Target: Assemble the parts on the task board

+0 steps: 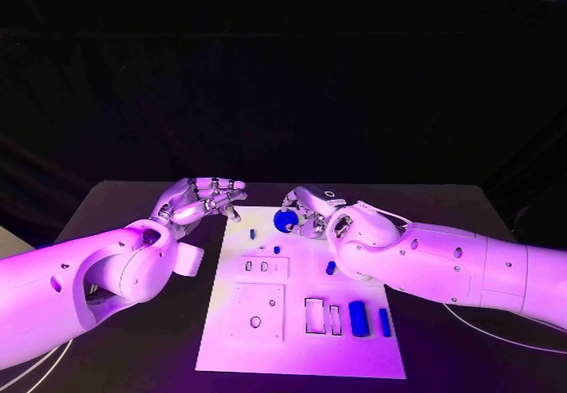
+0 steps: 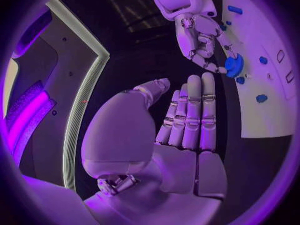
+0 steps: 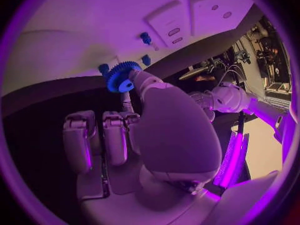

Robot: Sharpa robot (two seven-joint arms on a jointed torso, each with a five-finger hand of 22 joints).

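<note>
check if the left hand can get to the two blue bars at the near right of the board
Probably not easily. The left hand hovers empty off the task board's far left edge, while the blue bars lie at its near right, close beside the right arm. The right hand holds a blue gear.

Right hand holding a blue gear at the edge of the task board

The right hand [image 3: 156, 135] is gripping a blue toothed gear [image 3: 120, 76] with its thumb tip against the gear's face, right at the far edge of the white task board [image 3: 81, 40]. A small blue peg [image 3: 145, 37] is standing on the board, with two more small blue parts [image 3: 145, 60] sitting close to the gear. Two raised plates [image 3: 172, 20] with slots and holes are lying further along the board. The left arm [image 3: 234, 99] is reaching in over the black table.
</note>
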